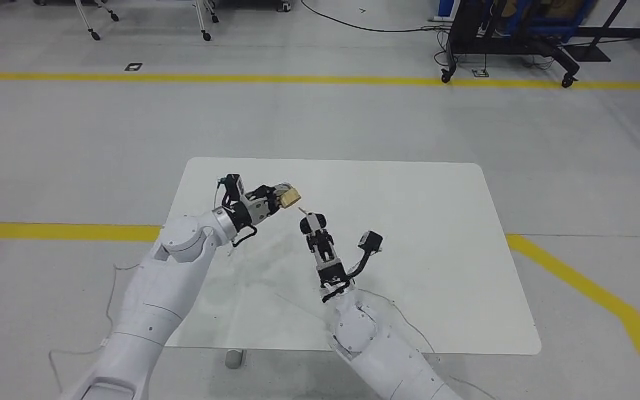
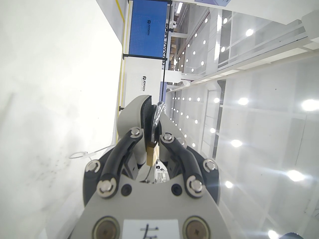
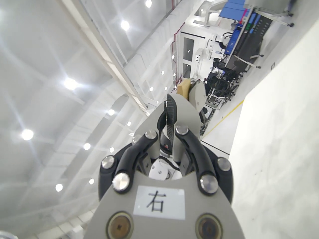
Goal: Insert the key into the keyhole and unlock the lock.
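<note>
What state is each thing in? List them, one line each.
padlock, held off the table, gripped by its shackle.
left hand, shut on the padlock's shackle.
right hand, shut, its tip near the padlock.

Left hand and right hand are held above the worktop, tips nearly facing, only a narrow gap between them. Lock, clamped in the left hand, sticks out past its tips and sits directly ahead of the right hand: the one obstacle on the straight line. Room to pass beneath both hands, and wide room over the worktop on each hand's outer side.
</note>
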Available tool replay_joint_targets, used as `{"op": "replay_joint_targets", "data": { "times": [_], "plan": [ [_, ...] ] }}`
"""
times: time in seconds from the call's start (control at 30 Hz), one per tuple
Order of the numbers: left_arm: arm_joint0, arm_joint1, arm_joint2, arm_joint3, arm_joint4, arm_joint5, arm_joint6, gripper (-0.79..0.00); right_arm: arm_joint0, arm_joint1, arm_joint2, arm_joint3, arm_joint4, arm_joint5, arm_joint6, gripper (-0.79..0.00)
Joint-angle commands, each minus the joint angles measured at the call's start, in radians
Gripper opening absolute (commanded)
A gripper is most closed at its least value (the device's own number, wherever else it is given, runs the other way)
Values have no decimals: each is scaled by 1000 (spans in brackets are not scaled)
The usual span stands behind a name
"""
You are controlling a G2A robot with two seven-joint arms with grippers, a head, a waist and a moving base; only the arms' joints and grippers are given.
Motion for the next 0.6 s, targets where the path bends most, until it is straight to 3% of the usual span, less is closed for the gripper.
{"op": "replay_joint_targets", "data": {
  "times": [0.0,0.2,0.57],
  "plan": [
    [3,0,-2,-7,7,-4,17,-785,-20,3,22,-48,69,81,22,-785],
    [12,1,-6,-30,38,4,48,-785,-55,-2,28,-110,17,133,-23,-785],
    [37,5,-24,-81,92,5,92,-785,-1,-40,-12,-52,40,167,-34,-785]
  ]
}}
